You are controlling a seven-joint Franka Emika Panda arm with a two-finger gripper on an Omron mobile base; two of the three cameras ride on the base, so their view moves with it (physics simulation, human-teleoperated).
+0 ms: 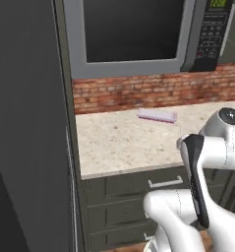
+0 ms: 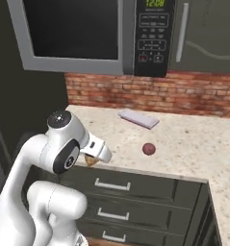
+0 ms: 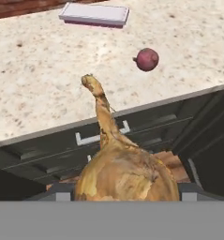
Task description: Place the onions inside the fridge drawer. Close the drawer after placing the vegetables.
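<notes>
While arm bends off counter edge (image 2: pixel 150 174), gripper (image 3: pixel 125 192) clamps onion (image 3: pixel 125 176).

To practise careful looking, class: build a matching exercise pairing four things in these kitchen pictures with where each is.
Things:
1. onion
2. red onion
3. flat white box
4. microwave

Places:
A. above the counter
B. on the counter near the brick wall
C. in the pincer
D. on the counter, nearer its front edge

Pairs: 1-C, 2-D, 3-B, 4-A

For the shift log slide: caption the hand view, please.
Gripper carrying a golden-brown onion off the counter edge; a red onion stays behind.
</notes>
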